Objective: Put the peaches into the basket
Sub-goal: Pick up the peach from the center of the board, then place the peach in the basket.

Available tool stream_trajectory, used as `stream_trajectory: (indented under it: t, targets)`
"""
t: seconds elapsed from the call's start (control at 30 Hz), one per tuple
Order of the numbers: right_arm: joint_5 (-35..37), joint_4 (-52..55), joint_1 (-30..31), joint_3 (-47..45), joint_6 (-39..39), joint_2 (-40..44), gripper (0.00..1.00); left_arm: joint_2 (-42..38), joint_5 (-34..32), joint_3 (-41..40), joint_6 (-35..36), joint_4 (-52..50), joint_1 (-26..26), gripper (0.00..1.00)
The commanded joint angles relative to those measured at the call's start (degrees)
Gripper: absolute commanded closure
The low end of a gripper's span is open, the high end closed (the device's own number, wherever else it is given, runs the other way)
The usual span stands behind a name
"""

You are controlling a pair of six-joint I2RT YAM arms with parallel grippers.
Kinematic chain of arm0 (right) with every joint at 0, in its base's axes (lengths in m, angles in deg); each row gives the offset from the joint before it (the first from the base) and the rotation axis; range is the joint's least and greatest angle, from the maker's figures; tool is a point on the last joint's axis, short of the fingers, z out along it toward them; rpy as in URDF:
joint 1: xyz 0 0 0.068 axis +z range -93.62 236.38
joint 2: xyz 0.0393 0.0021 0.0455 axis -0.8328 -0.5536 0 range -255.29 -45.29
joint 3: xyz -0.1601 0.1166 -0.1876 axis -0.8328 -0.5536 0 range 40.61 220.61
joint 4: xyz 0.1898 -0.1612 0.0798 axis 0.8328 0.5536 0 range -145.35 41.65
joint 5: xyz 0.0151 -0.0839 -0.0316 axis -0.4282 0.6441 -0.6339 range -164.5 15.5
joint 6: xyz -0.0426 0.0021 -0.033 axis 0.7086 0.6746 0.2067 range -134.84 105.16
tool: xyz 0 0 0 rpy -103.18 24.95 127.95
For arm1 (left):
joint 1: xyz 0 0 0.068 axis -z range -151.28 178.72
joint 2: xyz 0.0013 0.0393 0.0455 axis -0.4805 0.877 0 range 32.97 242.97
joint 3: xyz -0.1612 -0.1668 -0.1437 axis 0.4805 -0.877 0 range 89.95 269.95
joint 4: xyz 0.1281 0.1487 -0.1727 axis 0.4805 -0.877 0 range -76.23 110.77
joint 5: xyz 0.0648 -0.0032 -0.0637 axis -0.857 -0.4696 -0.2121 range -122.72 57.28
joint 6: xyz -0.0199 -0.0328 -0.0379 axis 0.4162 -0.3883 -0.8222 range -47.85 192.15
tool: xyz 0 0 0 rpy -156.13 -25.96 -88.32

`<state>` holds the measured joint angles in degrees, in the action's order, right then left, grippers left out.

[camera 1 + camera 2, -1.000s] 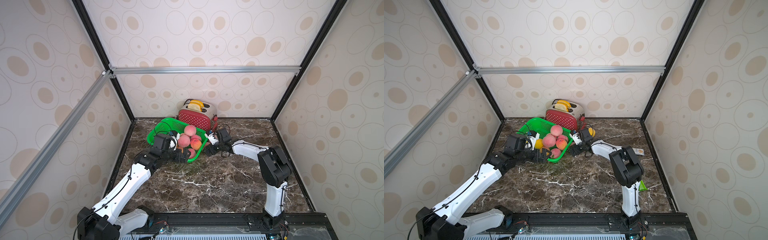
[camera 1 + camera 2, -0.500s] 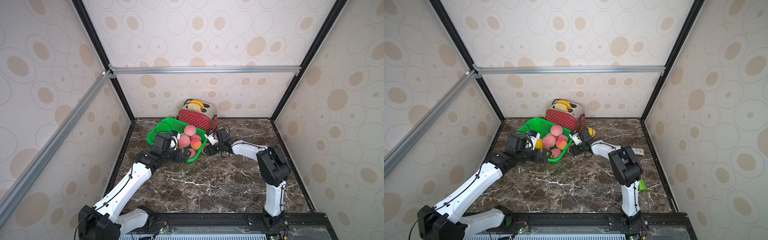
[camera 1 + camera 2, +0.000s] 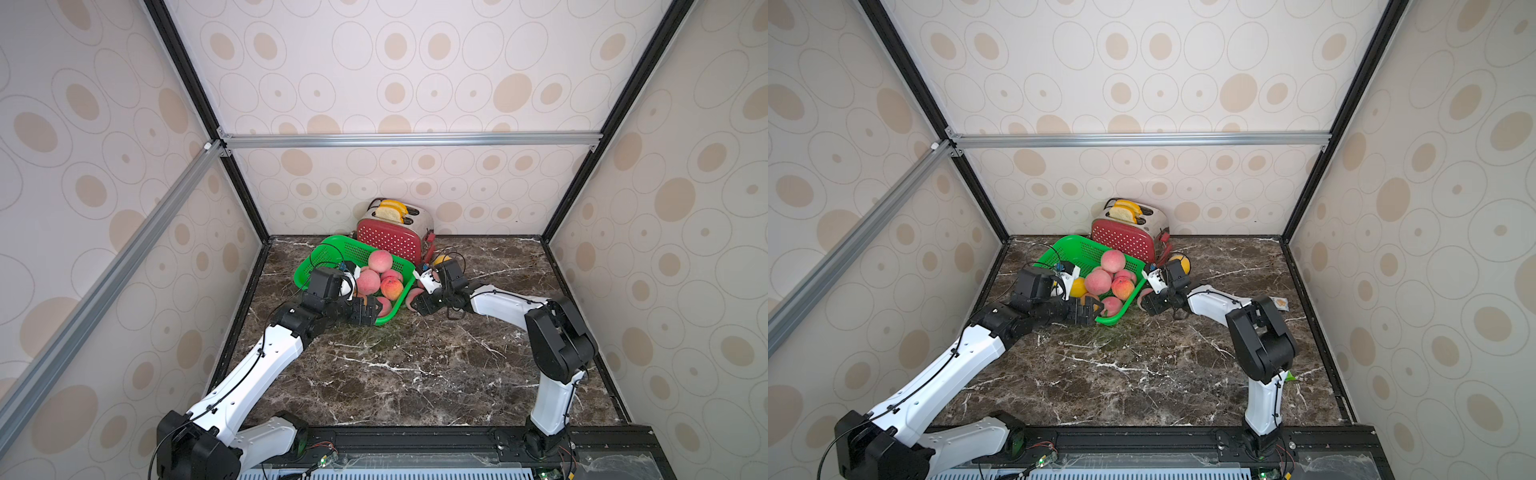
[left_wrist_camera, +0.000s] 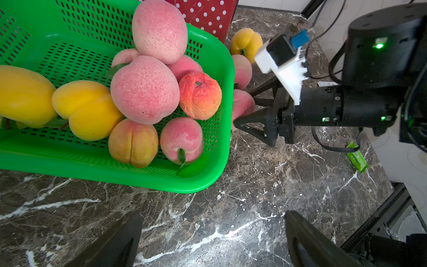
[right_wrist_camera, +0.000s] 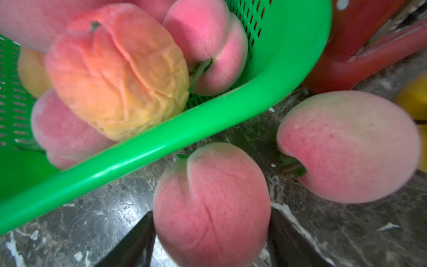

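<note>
On the left, the left claw (image 4: 212, 217) is hanging wide open beside the green basket (image 4: 203, 180), which is holding piled peaches (image 4: 144, 90). Just right of it, the right claw (image 5: 211, 212) is pinching a pink peach (image 5: 211, 196) on the counter (image 3: 415, 365).

Both arms stretch low and forward, converging. The left gripper (image 4: 211, 222) gapes wide and empty — the right gripper (image 5: 211, 227) clasps a peach (image 5: 211, 194) between both jaws.
</note>
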<state>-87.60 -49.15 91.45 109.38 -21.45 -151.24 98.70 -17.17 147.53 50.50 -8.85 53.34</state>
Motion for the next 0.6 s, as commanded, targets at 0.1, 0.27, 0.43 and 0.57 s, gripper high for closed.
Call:
stream_trajectory:
  t: [0.1, 0.27, 0.43, 0.57]
  targets:
    - [1.4, 2.2, 0.2, -2.9, -0.5, 8.2, 0.26, -1.1, -0.7, 0.5, 0.6, -1.5, -0.3, 0.01]
    - [1.4, 4.0, 0.3, -1.4, -0.3, 12.7, 0.25, -2.1, -1.9, 1.2, 1.2, -2.6, -0.3, 0.01]
    - [0.7, 6.3, 1.0, 5.7, 0.6, 11.4, 0.25, -2.0, -2.2, 2.0, 0.8, -2.8, -0.3, 0.01]
    - [-0.6, 7.0, 1.1, 11.5, 1.1, 7.7, 0.25, -3.4, -4.4, 2.8, 1.5, -4.5, -0.4, 0.01]
